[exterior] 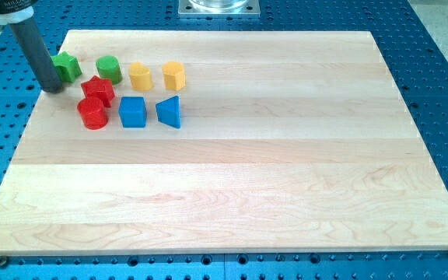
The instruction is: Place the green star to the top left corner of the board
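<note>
Nearly done: green star (68,67) sat near table (286,194) top-left corner, touching my tip (54,88). Plain rod tool, nothing gripped.

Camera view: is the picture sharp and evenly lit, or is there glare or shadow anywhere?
Camera view: lighting is soft and even, no harsh glare on the wooden board; blocks such as the blue cube cast only faint shadows; my tip, beside the green star, looks slightly soft; board edges look straight.
</note>
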